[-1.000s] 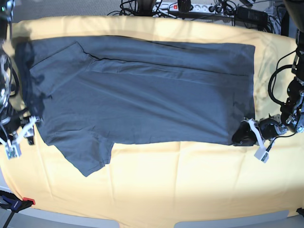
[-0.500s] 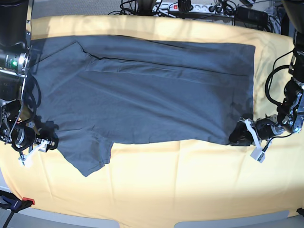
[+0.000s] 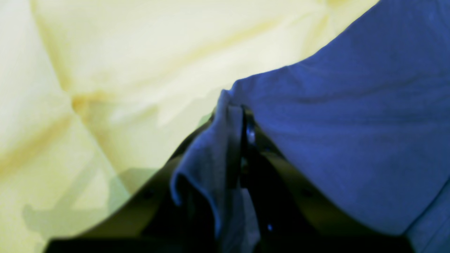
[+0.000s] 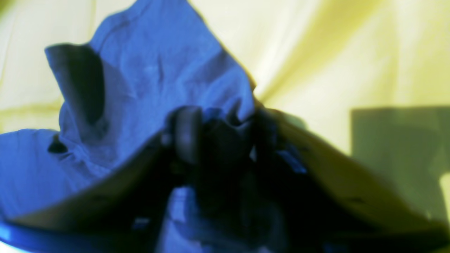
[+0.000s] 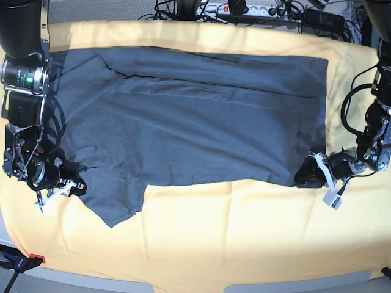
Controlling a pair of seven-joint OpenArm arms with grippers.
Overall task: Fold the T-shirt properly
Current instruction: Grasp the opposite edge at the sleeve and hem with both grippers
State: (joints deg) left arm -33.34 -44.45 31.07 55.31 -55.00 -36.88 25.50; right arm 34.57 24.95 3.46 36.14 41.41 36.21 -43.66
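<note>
The dark blue-grey T-shirt [image 5: 195,116] lies spread flat on the yellow cloth [image 5: 232,238], collar end to the left and hem to the right. My left gripper [image 5: 306,174] sits at the hem's near corner. In the left wrist view, the left gripper [image 3: 240,116] is shut with a fold of T-shirt [image 3: 351,123] pinched in it. My right gripper [image 5: 72,187] is at the near sleeve's edge. The right wrist view is blurred. There, bunched T-shirt [image 4: 151,70] rises between the jaws of the right gripper [image 4: 225,123], which are closing on it.
Cables and a power strip [image 5: 244,9] run along the back edge beyond the cloth. A black clamp with a red tip [image 5: 24,259] sits at the front left corner. The right arm's dark column [image 5: 24,55] stands over the shirt's left end.
My right arm has come down at the sleeve, and its jaws are closing on the fabric. The left gripper keeps its hold at the hem corner.
</note>
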